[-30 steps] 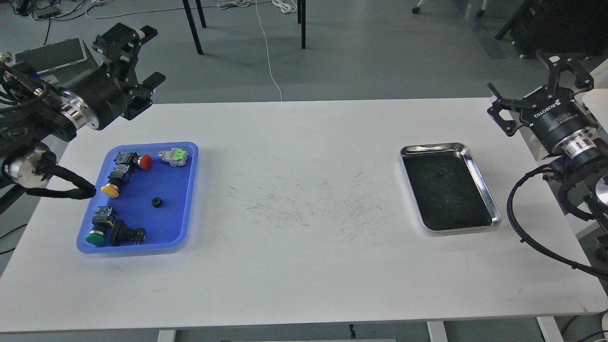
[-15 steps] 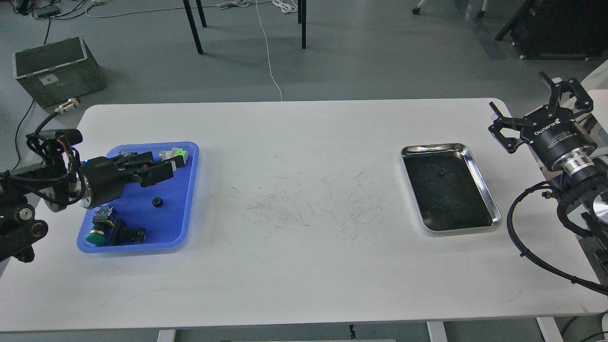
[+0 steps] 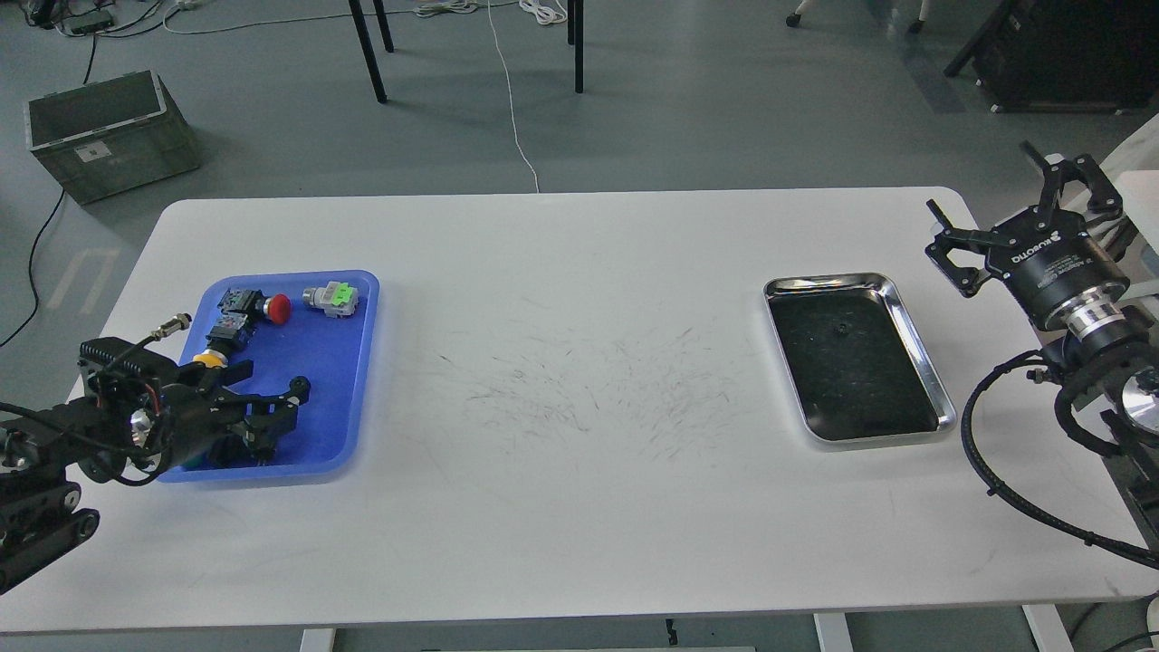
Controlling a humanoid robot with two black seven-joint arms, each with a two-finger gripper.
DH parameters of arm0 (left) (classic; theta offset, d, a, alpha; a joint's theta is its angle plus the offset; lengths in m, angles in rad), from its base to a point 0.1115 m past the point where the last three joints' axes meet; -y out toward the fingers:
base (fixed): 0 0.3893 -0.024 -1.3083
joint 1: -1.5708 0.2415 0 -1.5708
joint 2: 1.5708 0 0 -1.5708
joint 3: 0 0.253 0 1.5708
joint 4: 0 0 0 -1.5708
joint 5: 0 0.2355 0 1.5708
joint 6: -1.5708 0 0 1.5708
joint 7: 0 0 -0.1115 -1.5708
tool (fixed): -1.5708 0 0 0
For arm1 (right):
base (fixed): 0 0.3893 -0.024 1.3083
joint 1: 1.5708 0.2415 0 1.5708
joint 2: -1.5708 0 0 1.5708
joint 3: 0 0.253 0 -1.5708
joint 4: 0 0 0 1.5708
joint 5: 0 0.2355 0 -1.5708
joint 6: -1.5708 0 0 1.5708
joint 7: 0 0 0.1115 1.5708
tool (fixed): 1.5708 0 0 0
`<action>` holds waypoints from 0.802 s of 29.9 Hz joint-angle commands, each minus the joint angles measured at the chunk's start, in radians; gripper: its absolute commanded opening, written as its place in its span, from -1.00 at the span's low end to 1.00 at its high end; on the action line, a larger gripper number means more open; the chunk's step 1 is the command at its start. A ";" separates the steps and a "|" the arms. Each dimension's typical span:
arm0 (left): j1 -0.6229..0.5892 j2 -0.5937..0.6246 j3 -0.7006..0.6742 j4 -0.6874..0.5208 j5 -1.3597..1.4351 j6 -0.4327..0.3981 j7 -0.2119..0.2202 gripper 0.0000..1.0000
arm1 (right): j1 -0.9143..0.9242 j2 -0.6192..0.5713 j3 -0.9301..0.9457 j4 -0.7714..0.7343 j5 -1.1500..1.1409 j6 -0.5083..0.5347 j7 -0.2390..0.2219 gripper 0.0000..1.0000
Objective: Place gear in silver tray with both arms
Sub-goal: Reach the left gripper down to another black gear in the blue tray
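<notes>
The gear (image 3: 300, 388) is a small black ring on the floor of the blue tray (image 3: 337, 362) at the table's left. My left gripper (image 3: 272, 398) lies low over the tray's near part, fingers apart, one fingertip right at the gear; I cannot tell if it touches. The silver tray (image 3: 916, 337) sits at the table's right, its dark floor bare. My right gripper (image 3: 991, 195) hangs open and empty above the table's right edge, beyond the silver tray's far right corner.
The blue tray also holds a red push button (image 3: 276, 308), a grey and green part (image 3: 331, 296) and a yellow button (image 3: 208, 359); other parts are hidden under my left arm. A grey crate (image 3: 109, 136) stands on the floor at far left.
My left arm has swung down from above the table's far left corner into the blue tray, ending with its fingers by the gear. My right gripper has shifted only slightly.
</notes>
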 commanded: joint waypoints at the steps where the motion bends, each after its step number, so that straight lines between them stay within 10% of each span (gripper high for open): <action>1: -0.001 -0.018 0.005 0.012 0.001 0.006 -0.001 0.66 | 0.000 0.001 0.000 -0.002 0.000 0.000 0.001 0.96; 24: -0.006 -0.046 0.027 0.055 0.003 0.006 0.000 -0.79 | 0.000 0.002 0.000 -0.005 0.000 -0.001 0.001 0.96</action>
